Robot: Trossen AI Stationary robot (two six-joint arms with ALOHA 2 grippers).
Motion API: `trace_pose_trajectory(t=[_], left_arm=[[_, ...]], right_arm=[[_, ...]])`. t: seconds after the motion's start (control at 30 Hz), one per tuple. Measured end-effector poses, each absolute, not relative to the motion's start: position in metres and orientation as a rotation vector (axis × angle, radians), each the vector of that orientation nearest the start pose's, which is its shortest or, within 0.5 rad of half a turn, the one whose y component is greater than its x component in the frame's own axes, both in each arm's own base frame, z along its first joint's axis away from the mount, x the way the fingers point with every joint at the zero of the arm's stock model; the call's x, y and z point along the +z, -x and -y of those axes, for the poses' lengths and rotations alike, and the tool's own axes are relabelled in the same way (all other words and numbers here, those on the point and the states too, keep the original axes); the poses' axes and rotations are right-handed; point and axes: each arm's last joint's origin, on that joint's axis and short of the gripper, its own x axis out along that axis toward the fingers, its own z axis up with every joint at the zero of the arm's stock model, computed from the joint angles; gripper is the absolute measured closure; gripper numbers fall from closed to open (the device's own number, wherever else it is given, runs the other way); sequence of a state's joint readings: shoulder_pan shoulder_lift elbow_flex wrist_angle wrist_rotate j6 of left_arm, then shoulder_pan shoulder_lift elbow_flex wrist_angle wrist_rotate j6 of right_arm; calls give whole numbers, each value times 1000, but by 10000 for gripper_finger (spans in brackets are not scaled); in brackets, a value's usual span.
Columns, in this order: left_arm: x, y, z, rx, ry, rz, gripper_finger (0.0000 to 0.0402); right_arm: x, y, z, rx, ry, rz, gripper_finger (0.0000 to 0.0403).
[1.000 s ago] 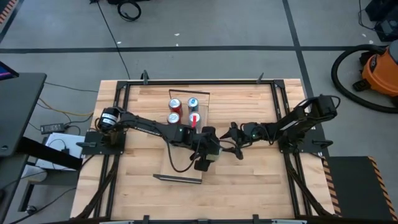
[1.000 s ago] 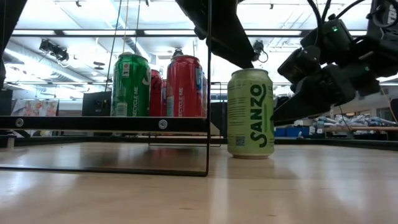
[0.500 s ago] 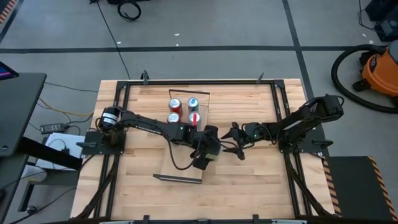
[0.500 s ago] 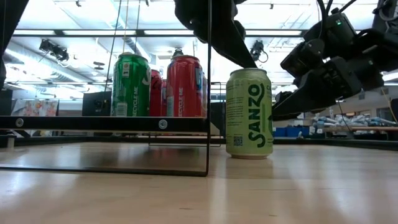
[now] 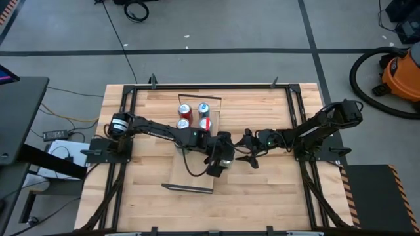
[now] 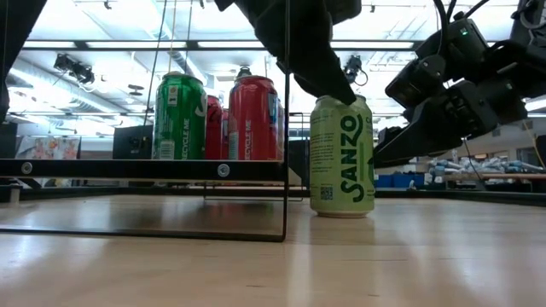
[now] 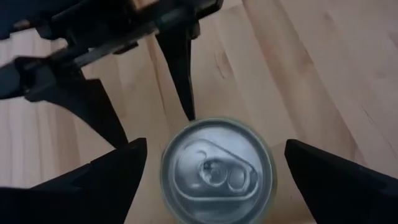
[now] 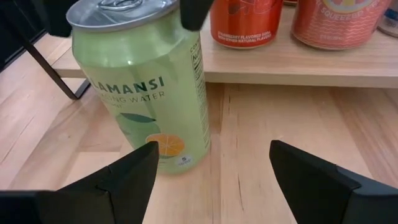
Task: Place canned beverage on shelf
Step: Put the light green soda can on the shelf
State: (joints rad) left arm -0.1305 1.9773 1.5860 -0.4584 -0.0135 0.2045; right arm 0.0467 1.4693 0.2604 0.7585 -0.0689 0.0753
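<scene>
1. The light-wood tabletop [image 5: 262, 190] carries the long narrow light-wood plank shelf with thin black end rails [image 5: 211, 99]; several cans already stand on it: a green can [image 6: 179, 117], a red can [image 6: 252, 118] and more behind them.
2. The pale green Sanzo sparkling-water can with a silver lid [image 6: 342, 155] stands upright on the bare tabletop, just beside the shelf's near black rail [image 6: 286, 119] and not on the plank.
3. The left gripper [image 7: 211, 163] hangs straight over this can, its 2 dark fingers [image 7: 99, 180] spread wider than the lid and flanking it on either side; it holds nothing. In the low view its finger tip sits at the can's top rim; contact is unclear.
4. The right gripper [image 8: 211, 171] waits low and near the can on the side away from the shelf, fingers wide apart and empty.
5. Judgement: the step is the grasp. The left gripper should descend centred until the fingers pass the rim onto the straight wall, then close squarely; an off-centre squeeze could tip or skid the can toward the rail.
</scene>
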Motion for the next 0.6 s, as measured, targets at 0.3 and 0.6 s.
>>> trace_pose_trajectory(t=[0.3,0.6], left_arm=[[229,-435,59,-206,-282,-852,1],[220,-435,60,-212,-287,-896,1]], right_arm=[[116,-223,-12,97,-80,-452,85],[117,-223,-12,96,-81,-448,85]])
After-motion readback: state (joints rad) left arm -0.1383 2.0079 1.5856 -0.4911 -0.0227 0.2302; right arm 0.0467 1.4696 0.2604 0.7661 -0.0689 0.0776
